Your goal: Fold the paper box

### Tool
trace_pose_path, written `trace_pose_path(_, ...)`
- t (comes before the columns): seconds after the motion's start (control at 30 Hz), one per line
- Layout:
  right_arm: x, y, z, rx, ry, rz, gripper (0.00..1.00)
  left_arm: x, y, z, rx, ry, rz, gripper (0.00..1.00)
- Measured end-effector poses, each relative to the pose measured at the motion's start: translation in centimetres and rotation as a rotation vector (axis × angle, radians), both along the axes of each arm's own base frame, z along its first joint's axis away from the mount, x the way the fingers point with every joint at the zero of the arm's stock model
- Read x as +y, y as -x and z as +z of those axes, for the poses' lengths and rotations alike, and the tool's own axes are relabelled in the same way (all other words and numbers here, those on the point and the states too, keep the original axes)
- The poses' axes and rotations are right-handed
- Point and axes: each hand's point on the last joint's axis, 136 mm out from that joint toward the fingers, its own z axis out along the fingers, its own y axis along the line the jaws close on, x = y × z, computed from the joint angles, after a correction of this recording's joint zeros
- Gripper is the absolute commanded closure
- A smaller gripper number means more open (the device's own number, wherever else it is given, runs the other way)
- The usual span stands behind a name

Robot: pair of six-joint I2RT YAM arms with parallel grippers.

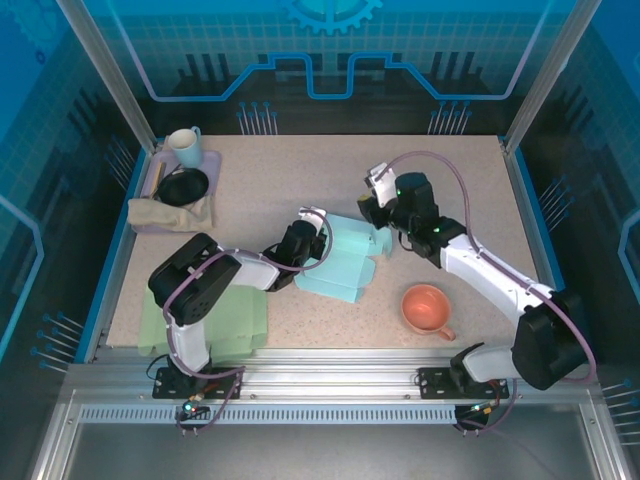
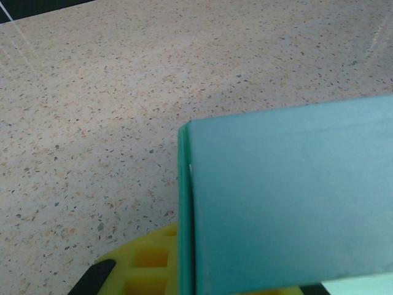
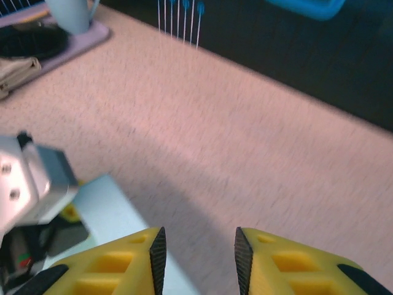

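Left gripper (image 1: 314, 234) tight on teal, partly folded paper box (image 1: 345, 266); right gripper (image 3: 199, 247) narrowly parted.

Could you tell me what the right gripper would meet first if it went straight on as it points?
The right gripper would likely meet bare tabletop first, just beside the paper box; depth is hard to judge.

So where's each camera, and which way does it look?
Top external: above and behind, looking down on table, paper box, both arms.
Left wrist: on left gripper, facing the box close up; one yellow finger shows.
Right wrist: on right gripper, facing across the table; both fingers show.
Shared: top and right wrist show the pale mug.
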Motion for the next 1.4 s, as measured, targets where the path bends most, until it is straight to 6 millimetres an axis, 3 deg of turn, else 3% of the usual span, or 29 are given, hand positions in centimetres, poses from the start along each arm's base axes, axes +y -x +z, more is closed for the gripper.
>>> trace_pose_path(0.17, -1.7, 2.5, -6.4, 0.216, -0.043, -0.124, 0.63, 0.0, 0.1, 0.0, 0.003, 0.001, -0.020, 1.00)
trace_pose_path(0.27, -2.7, 3.4, -7.9, 0.262, -0.054, -0.181, 0.63, 0.0, 0.1, 0.0, 0.005, 0.008, -0.018, 1.00)
trace_pose_path(0.47, -3.4, 4.1, -8.2, 0.266, -0.101, -0.234, 0.63, 0.0, 0.0, 0.0, 0.010, 0.019, -0.005, 1.00)
trace_pose_path(0.77, -1.4, 4.8, -8.4, 0.343, -0.270, -0.207, 0.61, -0.2, -0.4, -0.1, 0.008, 0.020, -0.002, 1.00)
trace_pose_path(1.07, -0.6, 4.6, -7.6, 0.349, -0.352, -0.234, 0.56, -0.3, -1.0, -0.2, -0.013, 0.046, 0.020, 1.00)
trace_pose_path(1.4, -0.5, 3.3, -8.6, 0.360, -0.348, -0.280, 0.55, -0.3, -1.0, -0.2, -0.016, 0.050, 0.025, 1.00)
